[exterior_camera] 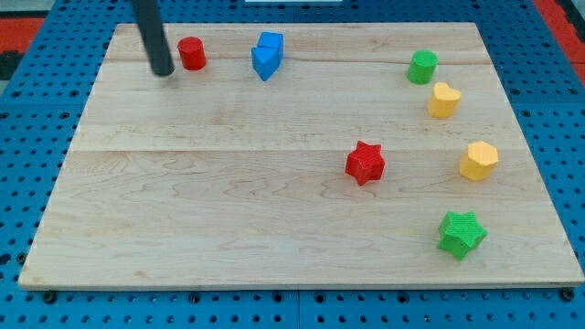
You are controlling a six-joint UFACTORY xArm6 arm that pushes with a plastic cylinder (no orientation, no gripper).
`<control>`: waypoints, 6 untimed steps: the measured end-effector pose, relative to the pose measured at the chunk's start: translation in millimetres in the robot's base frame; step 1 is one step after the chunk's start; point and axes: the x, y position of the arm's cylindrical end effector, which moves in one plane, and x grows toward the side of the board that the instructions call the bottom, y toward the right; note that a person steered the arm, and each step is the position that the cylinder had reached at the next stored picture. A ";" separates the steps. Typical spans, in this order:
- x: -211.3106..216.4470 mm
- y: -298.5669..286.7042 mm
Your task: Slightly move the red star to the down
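Note:
The red star [366, 163] lies on the wooden board [228, 201], right of the middle. My tip [163, 70] stands near the view's top left, far from the star and just left of a red cylinder [192, 54]. The dark rod rises from the tip out of the view's top.
Two blue blocks [267, 55] sit together at the top centre. A green cylinder [422, 67] and a yellow heart-like block [444, 100] are at the top right. A yellow hexagon [478, 160] lies right of the red star. A green star [462, 233] is at the lower right.

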 end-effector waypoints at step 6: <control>152.8 126.1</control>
